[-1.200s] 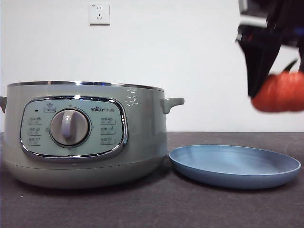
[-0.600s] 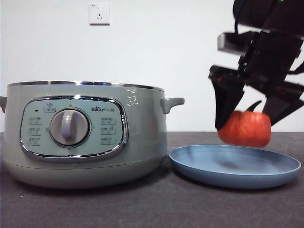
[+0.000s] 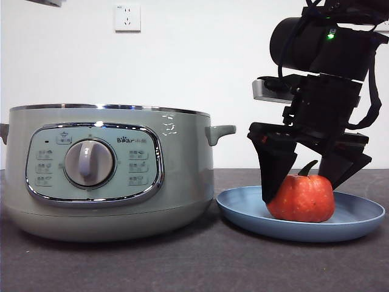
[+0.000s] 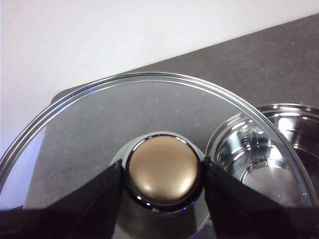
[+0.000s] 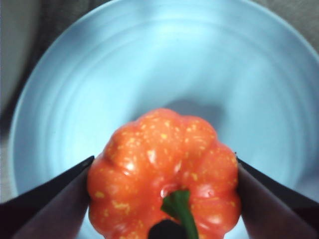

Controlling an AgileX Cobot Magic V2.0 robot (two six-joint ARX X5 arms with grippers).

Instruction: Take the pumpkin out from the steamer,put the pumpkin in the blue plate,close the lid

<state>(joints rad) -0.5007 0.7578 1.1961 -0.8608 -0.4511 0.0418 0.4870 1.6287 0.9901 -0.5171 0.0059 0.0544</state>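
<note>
- Placing step: our right gripper (image 3: 302, 182), fingers clamped on the pumpkin (image 3: 301, 198), w/ it resting in the blue plate (image 3: 358, 220).
- Next: open fingers, lift clear.
- Left gripper (image 4: 162, 174) fingers grip the lid (image 4: 99, 112) knob; steamer (image 3: 109, 173) open.

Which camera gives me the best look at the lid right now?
Left wrist view: the lid fills it, its knob between the left gripper jaws, beside the open steamer. Front and right wrist views don't show it.

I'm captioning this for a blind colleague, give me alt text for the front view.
The right gripper, jaws closed on the pumpkin, sets it in the blue plate on a dark table. To the plate's left stands the steamer with no lid on it, before a white wall.
</note>
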